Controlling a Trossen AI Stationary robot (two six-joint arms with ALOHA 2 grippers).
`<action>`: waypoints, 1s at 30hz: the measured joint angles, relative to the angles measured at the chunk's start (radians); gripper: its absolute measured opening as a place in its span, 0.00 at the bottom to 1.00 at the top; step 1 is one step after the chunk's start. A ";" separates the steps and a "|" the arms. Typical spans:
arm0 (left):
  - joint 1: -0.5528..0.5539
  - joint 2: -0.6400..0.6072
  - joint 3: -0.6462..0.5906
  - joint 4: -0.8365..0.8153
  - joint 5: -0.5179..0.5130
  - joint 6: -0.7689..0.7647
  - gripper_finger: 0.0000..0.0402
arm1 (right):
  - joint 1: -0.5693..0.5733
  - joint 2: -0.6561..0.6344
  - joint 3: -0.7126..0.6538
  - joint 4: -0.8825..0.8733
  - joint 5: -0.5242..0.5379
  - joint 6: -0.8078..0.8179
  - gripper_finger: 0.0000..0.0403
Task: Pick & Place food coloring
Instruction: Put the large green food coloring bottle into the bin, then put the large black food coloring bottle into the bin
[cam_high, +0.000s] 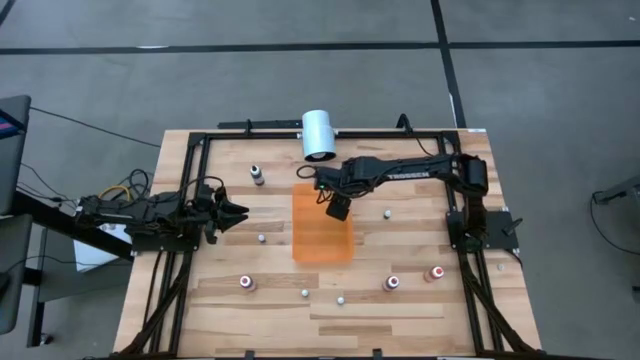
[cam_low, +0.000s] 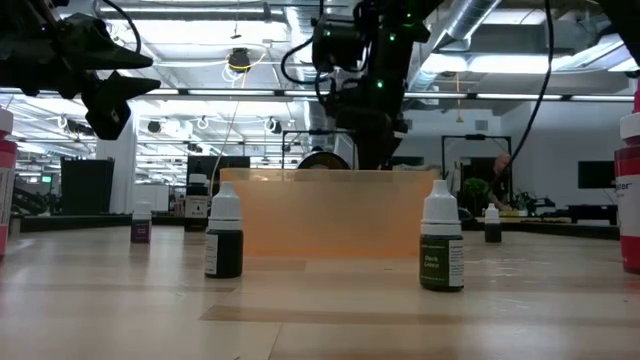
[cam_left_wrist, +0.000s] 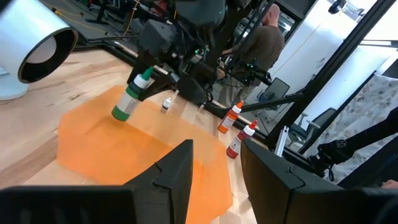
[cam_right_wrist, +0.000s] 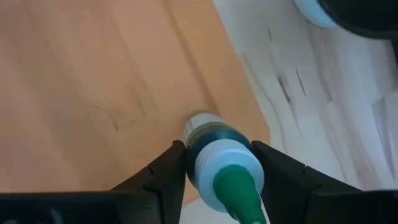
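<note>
A small food coloring bottle (cam_right_wrist: 211, 146) with a teal-green body, white collar and green tip sits between the fingers of my right gripper (cam_right_wrist: 217, 152), over the orange box (cam_high: 322, 235) at the table's middle. The left wrist view shows this bottle (cam_left_wrist: 127, 99) slanting, its base low over the box (cam_left_wrist: 124, 149). My left gripper (cam_high: 240, 212) waits open at the table's left, pointing level toward the box. Other small bottles stand upright on the wood: one at the far left (cam_high: 258, 175), one at the near left (cam_high: 246, 283), two at the near right (cam_high: 392, 284). My right gripper pinches the bottle between its two fingers (cam_right_wrist: 168, 171) at the white collar (cam_right_wrist: 214, 163) just under the green tip. The fingers come from above, slanting steeply down. The bottle hangs tilted, base lowest; whether the base (cam_left_wrist: 118, 113) touches the box I cannot tell.
A big white cylinder (cam_high: 319, 135) lies on its side at the far edge, just beyond the box. Tiny pale bottles dot the wood near the box (cam_high: 262, 239) (cam_high: 387, 213) (cam_high: 341, 299). A black frame (cam_high: 196, 150) runs along the table's sides. Two dark bottles (cam_low: 224, 240) (cam_low: 441, 240) stand nearest the low camera.
</note>
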 joint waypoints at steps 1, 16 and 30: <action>0.000 0.000 0.000 0.000 0.000 0.000 0.31 | 0.000 -0.002 0.002 0.005 0.000 0.000 0.41; 0.000 0.000 0.000 0.000 0.000 0.000 0.31 | 0.001 -0.002 0.002 0.008 -0.001 -0.001 0.53; 0.000 0.000 0.000 0.002 0.001 -0.004 0.31 | 0.005 -0.054 0.045 -0.098 -0.001 -0.053 0.53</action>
